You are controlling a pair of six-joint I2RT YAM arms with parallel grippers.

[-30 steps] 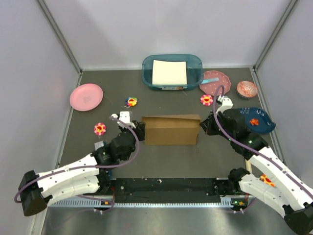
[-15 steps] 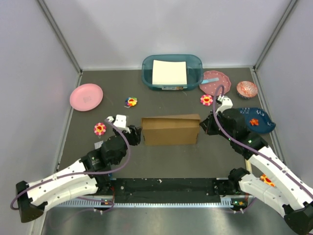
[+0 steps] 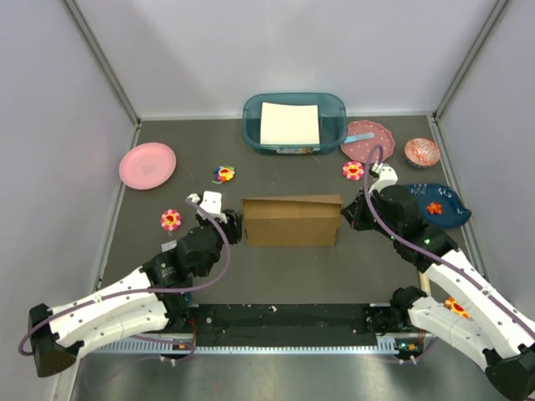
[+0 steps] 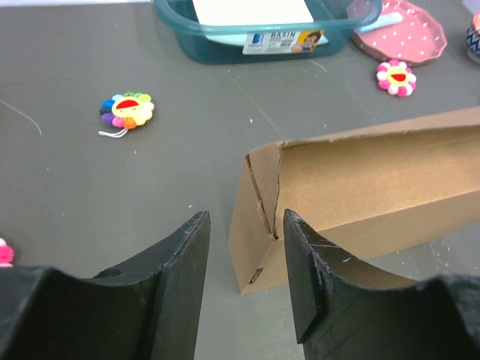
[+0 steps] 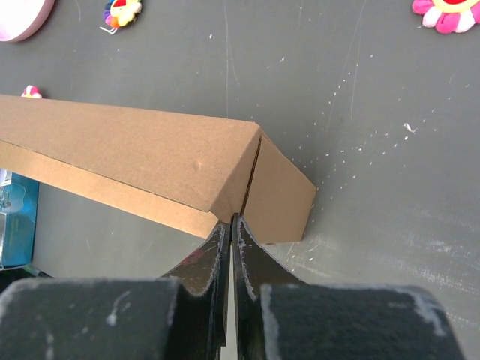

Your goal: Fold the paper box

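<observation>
Two tools at paper box point(image 3: 291, 221), left tool point(image 4: 244, 225) half open, right tool point(image 5: 229, 223) closed

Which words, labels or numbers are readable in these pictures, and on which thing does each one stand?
"BASIN": on the sticker on the front wall of the teal bin, seen by the left wrist camera.
The rest of that sticker, a blue logo and fine print: too small to read.
The paper box: no print on the faces that show.
Nothing else readable in any view.
</observation>
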